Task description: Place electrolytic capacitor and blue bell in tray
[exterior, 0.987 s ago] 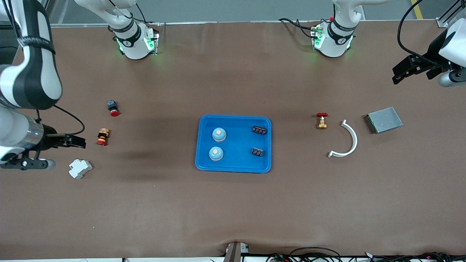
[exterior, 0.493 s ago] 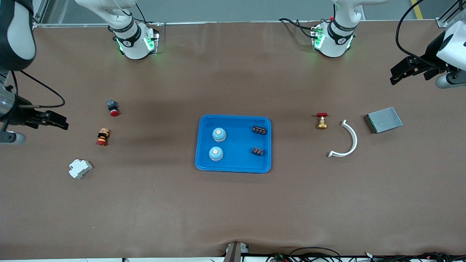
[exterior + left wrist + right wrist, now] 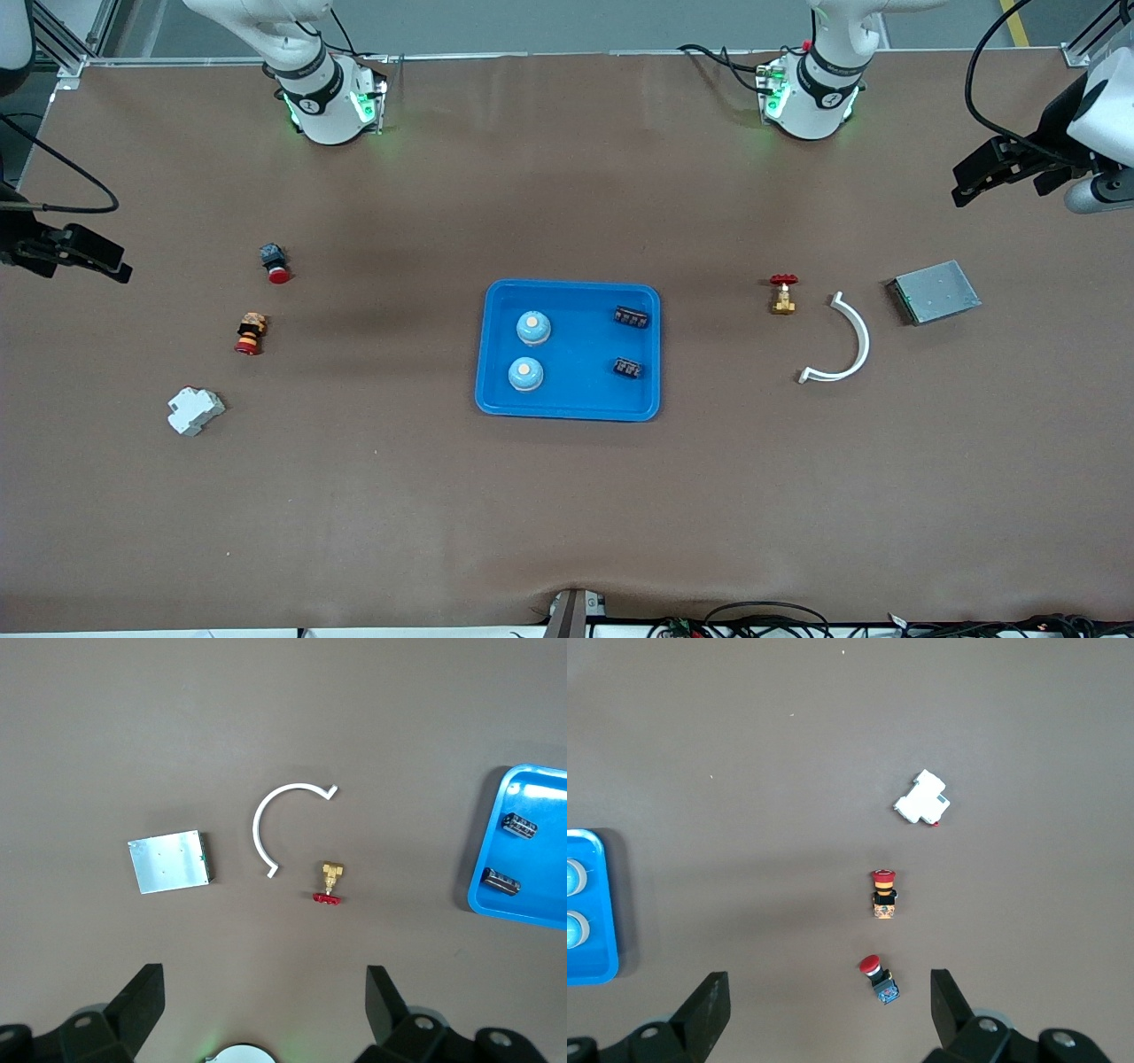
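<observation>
Left gripper (image 3: pixel 992 173) hangs empty, fingers apart, over the table at the upper right edge of the front frame; right gripper (image 3: pixel 75 252) hangs likewise empty and parted at the frame's edge over the right arm's end of the table. Both stand well apart from the tray (image 3: pixel 569 403) at frame centre. Inside it sit two blue bells (image 3: pixel 532 327), one nearer the front camera, and two dark capacitors (image 3: pixel 631 316) beside them toward the left arm's end. Judgement: nothing of the task remains outside the tray, so neither arm has a nearer target. Outside lie a red-handled valve (image 3: pixel 782 293), a white arc (image 3: pixel 842 341), a grey box (image 3: pixel 935 291), two red-capped buttons (image 3: pixel 275 263) and a white block (image 3: pixel 195 411).
</observation>
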You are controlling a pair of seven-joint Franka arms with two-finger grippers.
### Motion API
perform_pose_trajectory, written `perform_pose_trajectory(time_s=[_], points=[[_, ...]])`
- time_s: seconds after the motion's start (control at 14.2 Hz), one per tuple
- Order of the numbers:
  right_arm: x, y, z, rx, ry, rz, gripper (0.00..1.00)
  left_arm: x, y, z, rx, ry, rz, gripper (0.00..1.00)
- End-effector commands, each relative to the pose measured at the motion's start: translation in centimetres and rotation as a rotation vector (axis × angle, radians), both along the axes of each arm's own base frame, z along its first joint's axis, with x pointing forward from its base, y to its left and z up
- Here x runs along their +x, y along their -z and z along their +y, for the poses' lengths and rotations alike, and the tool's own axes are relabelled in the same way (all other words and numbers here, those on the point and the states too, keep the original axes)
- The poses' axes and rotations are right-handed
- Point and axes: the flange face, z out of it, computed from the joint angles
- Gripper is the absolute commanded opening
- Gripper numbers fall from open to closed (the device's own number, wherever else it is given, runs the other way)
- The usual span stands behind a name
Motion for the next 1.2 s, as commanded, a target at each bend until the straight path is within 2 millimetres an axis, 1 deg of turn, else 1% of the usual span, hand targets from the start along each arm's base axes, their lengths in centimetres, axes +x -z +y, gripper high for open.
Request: perform_pose_trajectory(time_s=[0.0, 0.28, 0.42, 0.49, 0.56, 0.7, 0.85, 1.13], points=[[-1.6, -1.3, 0.4, 0.013, 0.015, -0.019, 1.0, -0.2, -1.8, 0.6, -0.019, 0.005, -0.038, 1.0], [-2.0, -1.8, 0.4, 0.012, 0.024, -0.023, 1.0, -0.2, -2.1, 0.6, -0.019, 0.018, -0.044, 1.0], [-1.9, -1.8, 0.3, 0.013, 0.035, -0.021, 1.0, -0.3, -2.3, 0.5, -0.016, 0.023, -0.048, 1.0], [-1.7, -2.2, 0.3, 0.013, 0.035, -0.03, 1.0, -0.4, -2.4, 0.5, -0.016, 0.021, -0.049, 1.0], [-1.6, -3.1, 0.5, 0.012, 0.032, -0.05, 1.0, -0.5, -2.5, 0.6, -0.018, 0.02, -0.048, 1.0], [-1.0, -3.8, 0.8, 0.011, 0.021, -0.065, 1.0, -0.6, -2.6, 0.5, -0.02, 0.022, -0.047, 1.0], [-1.1, -3.7, 0.8, 0.013, 0.021, -0.064, 1.0, -0.7, -3.1, 0.1, -0.021, 0.025, -0.056, 1.0], [-1.4, -3.6, 0.8, 0.014, 0.028, -0.041, 1.0, -0.6, -2.8, -0.1, -0.022, 0.034, -0.036, 1.0]])
